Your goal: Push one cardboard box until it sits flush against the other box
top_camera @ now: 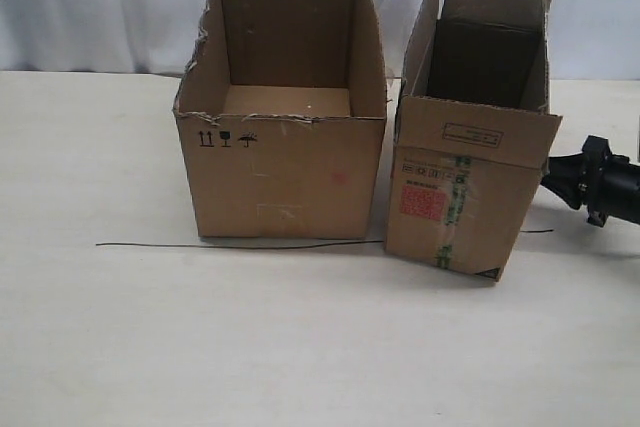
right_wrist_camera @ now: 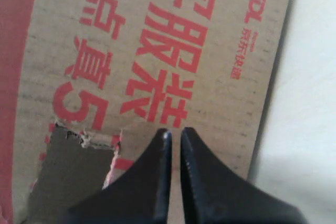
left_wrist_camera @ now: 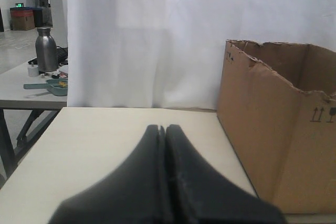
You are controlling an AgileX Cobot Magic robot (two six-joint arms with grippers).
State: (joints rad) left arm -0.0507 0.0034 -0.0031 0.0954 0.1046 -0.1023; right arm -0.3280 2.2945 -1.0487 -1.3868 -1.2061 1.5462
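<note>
The cardboard box (top_camera: 465, 187), narrow with a red label, green-printed tape and tall flaps, stands right of centre, turned slightly askew. The other box (top_camera: 285, 172), wider with a ragged rim and black symbols, stands just to its left. A thin gap shows between their upper walls, and their near bottom corners almost meet. My right arm (top_camera: 600, 182) reaches to the narrow box's right side, its fingers in view beside the box. In the right wrist view my right gripper (right_wrist_camera: 175, 132) is shut and empty, its tips at the red-printed wall (right_wrist_camera: 157, 40). My left gripper (left_wrist_camera: 161, 127) is shut and empty over the table, left of the wider box (left_wrist_camera: 278, 129).
A thin black wire (top_camera: 240, 245) lies along the table in front of the wider box. A white curtain (top_camera: 100, 7) hangs behind the table. Beyond the table's left edge stands another table with a steel bottle (left_wrist_camera: 46, 50).
</note>
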